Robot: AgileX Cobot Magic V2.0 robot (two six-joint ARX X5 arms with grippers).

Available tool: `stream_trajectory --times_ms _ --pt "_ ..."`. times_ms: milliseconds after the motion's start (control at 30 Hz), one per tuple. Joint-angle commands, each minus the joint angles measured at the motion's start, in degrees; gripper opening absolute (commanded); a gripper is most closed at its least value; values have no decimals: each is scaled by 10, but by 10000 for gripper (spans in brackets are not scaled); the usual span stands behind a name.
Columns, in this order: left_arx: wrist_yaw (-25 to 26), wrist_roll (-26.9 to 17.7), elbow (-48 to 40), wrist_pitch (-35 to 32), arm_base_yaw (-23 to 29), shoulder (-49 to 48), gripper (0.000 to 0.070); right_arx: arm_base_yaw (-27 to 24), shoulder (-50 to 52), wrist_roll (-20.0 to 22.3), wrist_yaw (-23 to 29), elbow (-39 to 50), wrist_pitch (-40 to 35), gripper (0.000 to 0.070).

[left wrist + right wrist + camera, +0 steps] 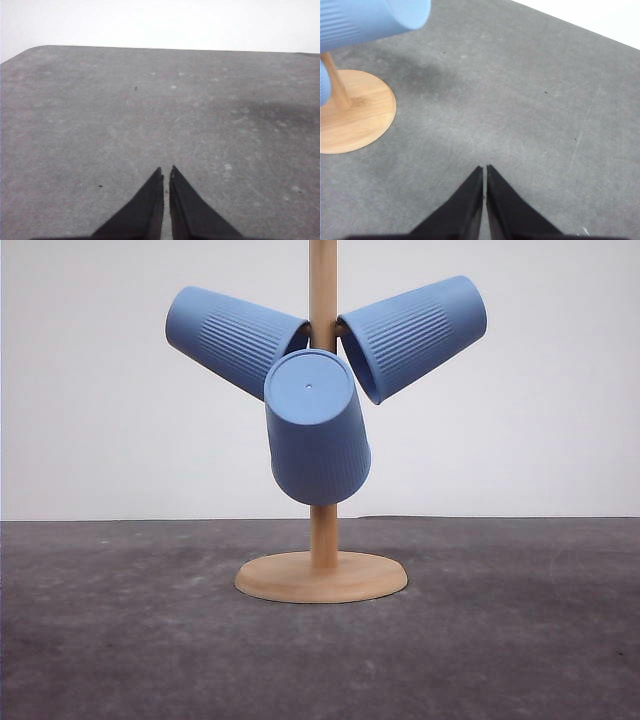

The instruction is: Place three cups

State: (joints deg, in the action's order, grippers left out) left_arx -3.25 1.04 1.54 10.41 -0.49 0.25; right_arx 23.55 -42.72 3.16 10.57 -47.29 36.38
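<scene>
Two grippers, both w/ fingers pinched nearly together, holding nothing. Left gripper (166, 172) sits low over bare grey table (100, 125), tips w/ only a hairline slit between them; table's rounded corner and far edge visible beyond, white wall behind. Right gripper (485, 171) same state: narrow slit, nothing between the fingers, over the table w/ the stand base (355, 120) off to one side, well apart from the tips.

Ref landmark = wooden peg stand (323, 530), upright on round base (321, 577) on the table (120, 640), roughly centre in front view.

Cups, all 3 on the stand, none on the table surface:
- front cup (315, 430): hangs in front of the post, flat base toward the camera and tilted up, mouth down and away. Covers the post's mid section and part of the left cup's mouth.
- left cup (235, 338): left of the post, base pointing up-left, mouth toward the post.
- right cup (413, 337): right of the post, base up-right, mouth toward the post, rim just beside the front cup's base.

Pegs themselves hidden inside the cups, can't tell how deep they're seated. Right wrist view catches one cup's ribbed side and smooth rim above the base; which of the three, can't tell for sure.

Nothing lies between either gripper and the stand.
</scene>
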Motion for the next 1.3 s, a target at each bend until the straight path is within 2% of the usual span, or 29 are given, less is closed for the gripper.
stream_trajectory --times_ms 0,33,100,167,400,500,667,900,967,1267 --pt "-2 -4 -8 2 1 0 0 2 -2 3 0 -3 -8 6" --pt "-2 -4 -8 2 1 0 0 2 -2 5 0 -3 -7 6" --pt "-2 -4 -8 2 1 0 0 0 -2 41 5 -2 -8 6" --pt "-2 -4 -8 2 1 0 0 -14 11 26 -5 16 -24 6" --pt "-2 -4 -8 2 1 0 0 -127 180 -24 -67 251 -270 6" --pt "-2 -4 -8 2 1 0 0 -163 256 -33 -65 330 -320 6" --pt "-2 -4 -8 2 1 0 0 -203 332 -50 -67 401 -324 6" --pt "-2 -4 -8 2 1 0 0 -228 410 -60 -79 465 -330 6" --pt "-2 -4 -8 2 1 0 0 -230 427 -60 -79 466 -303 6" --pt "-2 -4 -8 2 1 -1 0 -232 425 -64 -80 466 -305 6"
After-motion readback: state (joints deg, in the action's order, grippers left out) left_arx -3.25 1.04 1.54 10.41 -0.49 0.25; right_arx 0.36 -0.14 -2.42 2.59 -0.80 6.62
